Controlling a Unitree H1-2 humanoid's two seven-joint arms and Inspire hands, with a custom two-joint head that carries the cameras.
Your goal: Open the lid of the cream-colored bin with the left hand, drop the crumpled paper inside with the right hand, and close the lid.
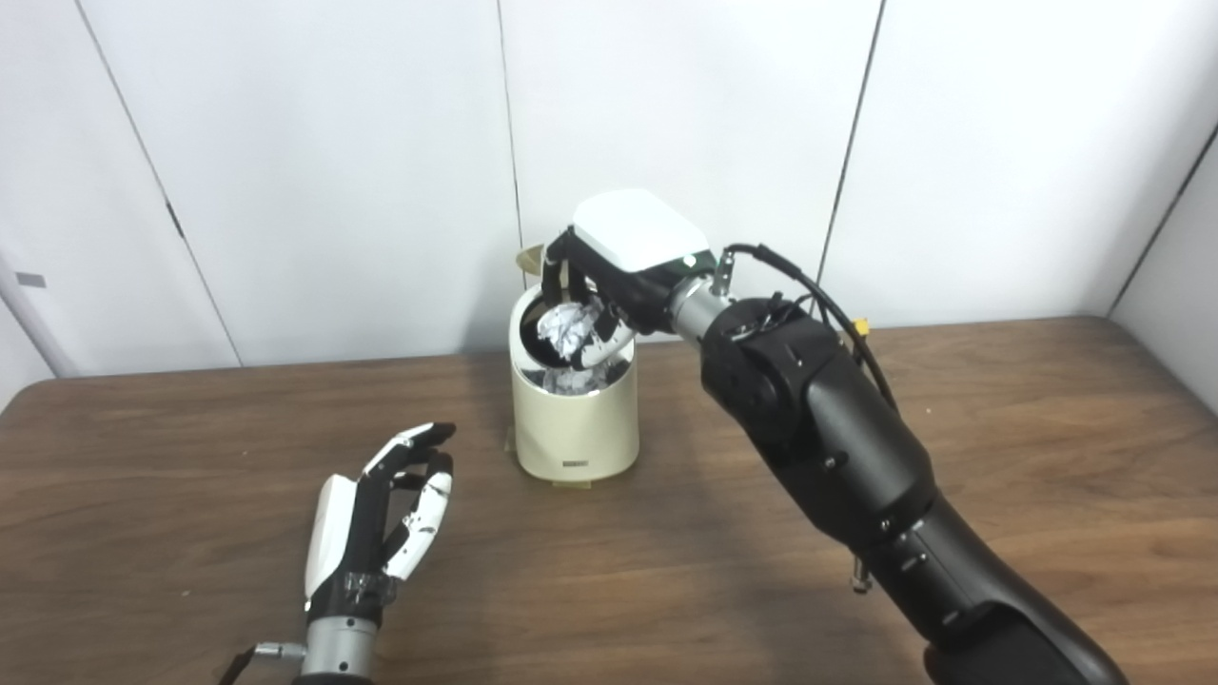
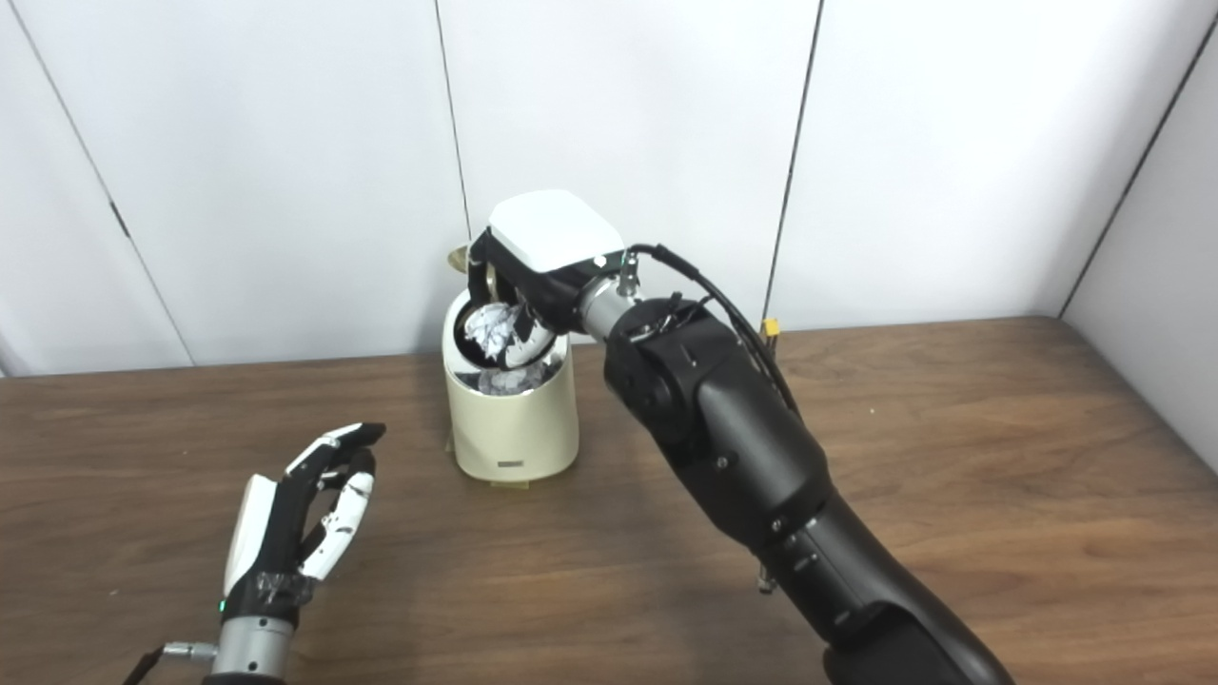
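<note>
Two hands in view: my right hand (image 1: pixel 609 276) is over the mouth of the cream-colored bin (image 1: pixel 574 419), fingers closed around the crumpled paper (image 1: pixel 568 328). The lid (image 2: pixel 460 259) stands open behind the bin, mostly hidden, so its angle is unclear. My left hand (image 1: pixel 381 509) is raised above the table (image 1: pixel 999 428), fingers apart, holding nothing.

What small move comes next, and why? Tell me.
Probably open the right hand to release the crumpled paper: it is held right over the bin's open mouth, lid tipped back, and the left hand waits open by the table.
</note>
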